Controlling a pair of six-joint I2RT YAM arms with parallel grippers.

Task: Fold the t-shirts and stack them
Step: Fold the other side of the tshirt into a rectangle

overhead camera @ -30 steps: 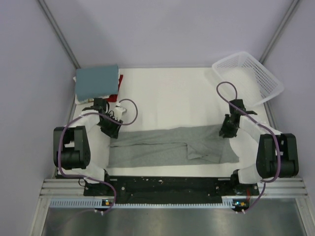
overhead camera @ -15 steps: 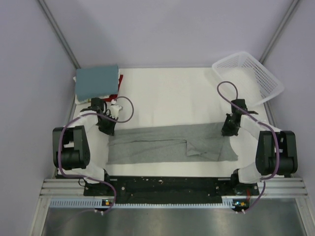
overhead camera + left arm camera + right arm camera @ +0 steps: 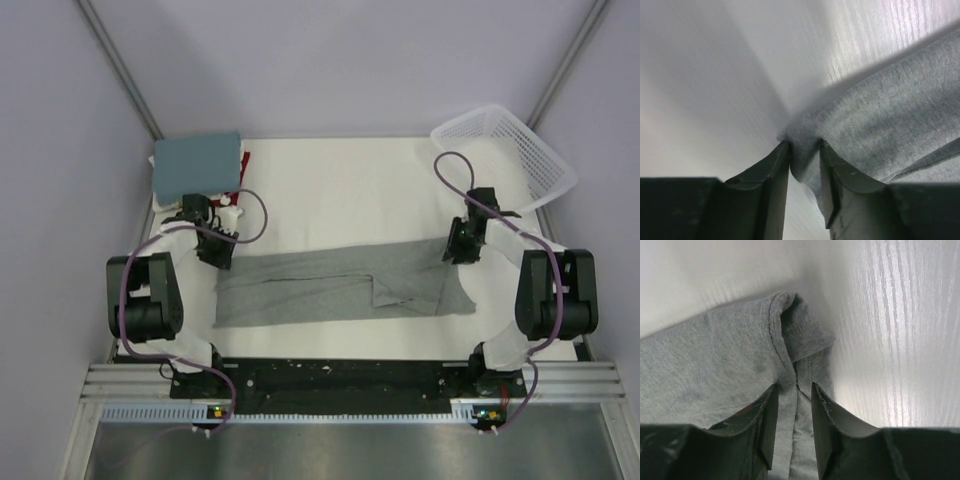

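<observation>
The heather-grey t-shirt (image 3: 330, 285) lies folded into a long band across the near middle of the white table (image 3: 340, 190). My left gripper (image 3: 218, 254) is partly open at its far left corner; the left wrist view shows grey cloth (image 3: 880, 120) between my parted fingers (image 3: 772, 165). My right gripper (image 3: 455, 250) is partly open at its far right corner, and the right wrist view shows the hemmed cloth (image 3: 740, 370) beneath the parted jaws. A folded teal-blue shirt (image 3: 197, 165) tops a stack at the far left, with whitish and red (image 3: 243, 170) shirts under it.
A white plastic lattice basket (image 3: 505, 155) stands tilted at the far right corner. Lilac walls close in the table on three sides. The black arm-mount rail (image 3: 340, 380) runs along the near edge.
Both grippers have moved away from the near edge, dragging the grey shirt's far edge with them. The band now lies further from the rail and flatter.
</observation>
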